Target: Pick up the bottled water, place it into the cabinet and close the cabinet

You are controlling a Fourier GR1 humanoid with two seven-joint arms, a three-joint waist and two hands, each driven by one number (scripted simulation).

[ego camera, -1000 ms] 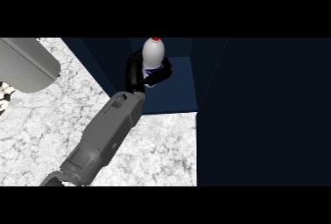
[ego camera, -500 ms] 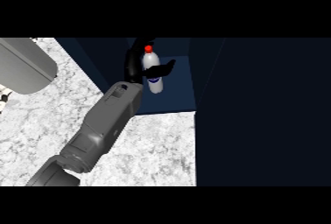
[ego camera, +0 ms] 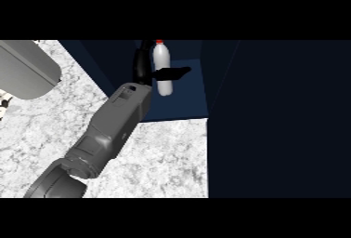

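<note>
One arm in view, coming up from the lower left edge and running diagonally up-right across the marbled table (ego camera: 158,158). By the view's side it reads as the left arm; the right hand doesn't show.

Left hand (ego camera: 152,73) is at the far end of the forearm, inside the open cabinet (ego camera: 188,104). Fingers (ego camera: 141,60) run up the left side of the bottle (ego camera: 162,65); the thumb crosses in front of the bottle and sticks out to its right. So the hand is open around the bottle at about mid-height, no longer grasping it.

Bottle: white body, red cap on top, upright or close to it. It is loose from the hand, within the cabinet's blue interior. Its lower end shows below the thumb, above the cabinet floor in the view; can't tell if it touches the floor.

Right of the hand: a large dark panel (ego camera: 281,116) fills the right side of the view, edge running top to bottom just right of the cabinet interior. Likely the open cabinet door, but can't confirm.

Left of the hand, well apart: a grey rounded object (ego camera: 27,69) at the upper left, over the table edge. Can't tell what it is.
</note>
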